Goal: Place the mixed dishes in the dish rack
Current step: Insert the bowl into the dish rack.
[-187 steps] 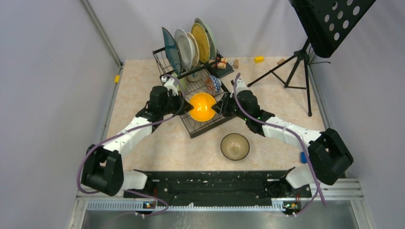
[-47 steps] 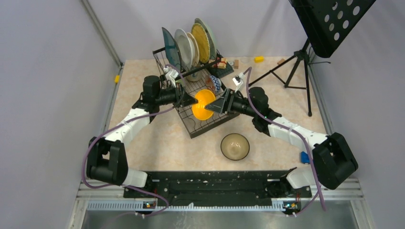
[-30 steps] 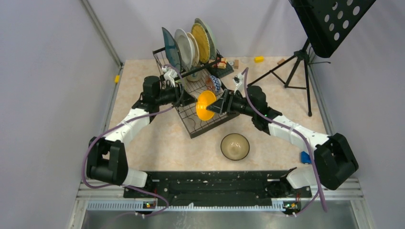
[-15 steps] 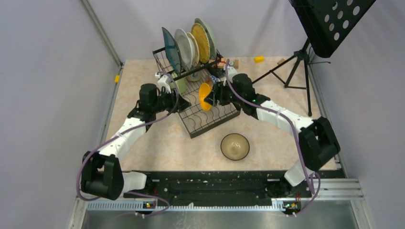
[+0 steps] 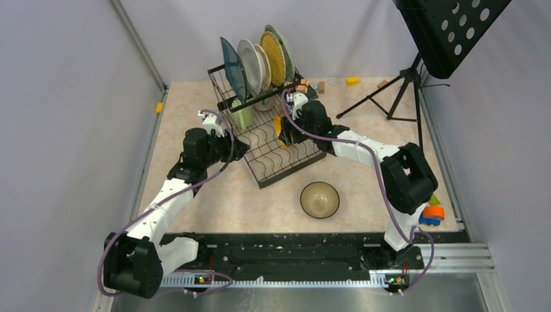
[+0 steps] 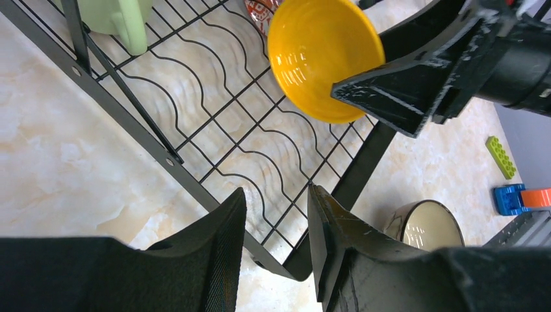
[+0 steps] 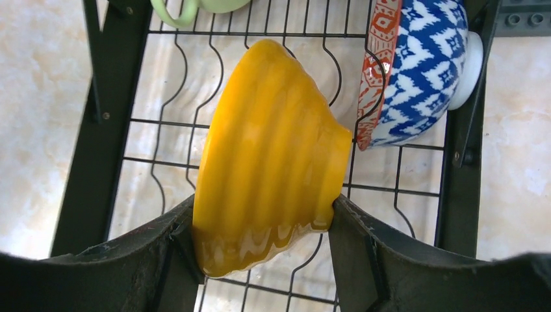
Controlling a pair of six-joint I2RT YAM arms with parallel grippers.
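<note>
My right gripper point(image 7: 261, 211) is shut on the yellow-orange bowl point(image 7: 273, 149), pads on its rim and foot. The bowl point(image 5: 279, 130) stands on edge over the flat tray of the black wire dish rack point(image 5: 273, 166), right beside the red-patterned bowl point(image 7: 416, 65). My left gripper point(image 6: 276, 195) is open and empty above the rack's near left edge point(image 6: 214, 136), apart from the yellow bowl point(image 6: 321, 58). Several plates point(image 5: 256, 62) stand upright in the raised section. A light-green mug point(image 5: 243, 116) sits in the rack. A cream bowl point(image 5: 319, 199) stands on the table in front of the rack.
The black tripod music stand point(image 5: 416, 78) stands at the back right. A yellow block point(image 5: 351, 80) lies behind the rack, and another point(image 5: 159, 107) lies at the left wall. A blue toy car point(image 6: 520, 198) and a green block point(image 6: 501, 156) lie at the right.
The right gripper carried the yellow bowl toward the rack's back and turned it further on edge. The left gripper drew back to the left, away from the bowl.
</note>
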